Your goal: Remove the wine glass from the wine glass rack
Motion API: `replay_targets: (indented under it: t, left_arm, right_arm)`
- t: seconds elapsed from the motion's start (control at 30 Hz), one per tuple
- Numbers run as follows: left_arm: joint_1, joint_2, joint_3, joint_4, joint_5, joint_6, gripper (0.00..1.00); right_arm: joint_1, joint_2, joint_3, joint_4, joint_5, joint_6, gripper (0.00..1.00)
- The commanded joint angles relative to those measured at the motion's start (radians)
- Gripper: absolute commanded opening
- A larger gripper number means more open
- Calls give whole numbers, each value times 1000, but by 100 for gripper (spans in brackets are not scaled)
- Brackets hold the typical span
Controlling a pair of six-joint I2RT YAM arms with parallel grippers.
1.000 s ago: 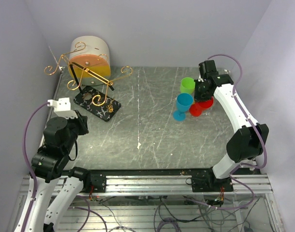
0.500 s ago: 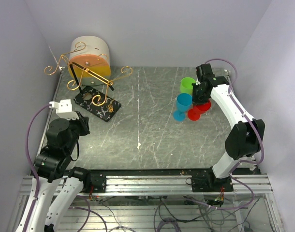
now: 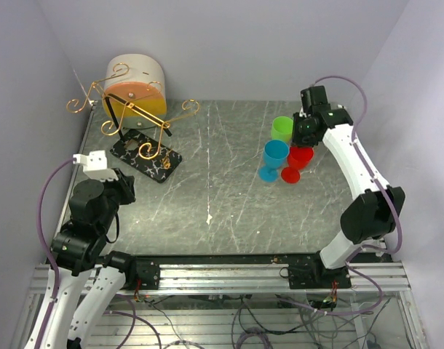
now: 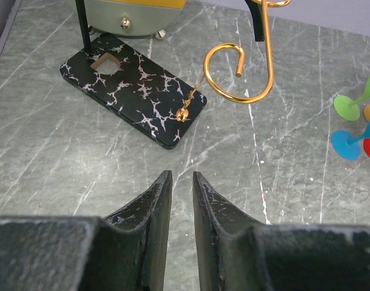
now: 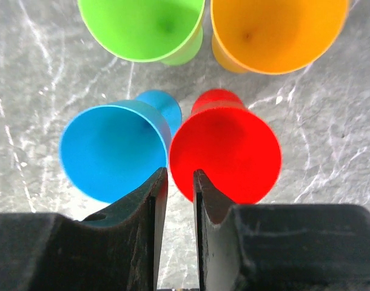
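The gold wire wine glass rack (image 3: 135, 109) stands on its black speckled base (image 3: 145, 158) at the far left, with no glass on its rails. Its base (image 4: 133, 97) and a scroll end (image 4: 239, 73) show in the left wrist view. The red wine glass (image 5: 227, 145) stands upright on the table beside the blue glass (image 5: 109, 151). My right gripper (image 5: 179, 174) is above it, jaws close together astride its near rim. In the top view the gripper (image 3: 307, 134) is over the red glass (image 3: 300, 156). My left gripper (image 4: 182, 176) is slightly open and empty, near the base.
A green glass (image 5: 142, 27) and an orange glass (image 5: 279, 30) stand just beyond the red and blue ones. A cream drum with an orange face (image 3: 135, 80) sits behind the rack. Walls close in the table on the left, back and right.
The red glass was tilted in my right gripper; it now stands upright next to the blue glass. My right wrist has moved slightly. The left arm shifted a little.
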Motion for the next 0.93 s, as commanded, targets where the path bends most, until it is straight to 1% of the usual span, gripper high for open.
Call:
replay_targets:
  t: [0.0,0.07,0.27,0.33,0.4,0.43,0.47,0.5,0.63,0.73,0.8,0.9]
  left_arm:
    - [-4,-8,-14,39,-20,-8,31]
    - [-4,-3,-15,39,-20,-9,32]
    - [-4,-6,-15,33,-36,-17,34]
    - [-4,-15,-16,30,-51,-22,39]
    - [-4,-23,-16,26,-65,-26,43]
    - [-4,-25,-16,25,-71,-28,45]
    - [-4,-25,-15,22,-78,-30,47]
    - [-4,-23,-14,19,-85,-33,48]
    - [-4,-4,-10,13,-93,-38,51]
    - [-4,6,-12,15,-86,-37,51]
    - [-4,4,-13,15,-88,-39,51]
    - [-4,-7,-15,15,-93,-41,51]
  right_arm:
    - [0,-99,77,-2,31,4,24]
    - [0,-141,76,36,-4,-1,25]
    - [0,-339,-144,327,-251,14,33]
    - [0,-420,-242,433,-290,40,40]
    - [-1,-496,-337,526,-285,66,50]
    - [-1,-534,-378,564,-282,76,51]
    - [-1,-568,-415,601,-269,91,59]
    - [-2,-601,-449,644,-268,103,60]
    - [-1,-682,-524,704,-256,130,61]
    - [-1,-705,-551,715,-250,127,58]
    - [-1,-717,-563,722,-253,127,57]
    - [-2,-730,-569,723,-244,129,60]
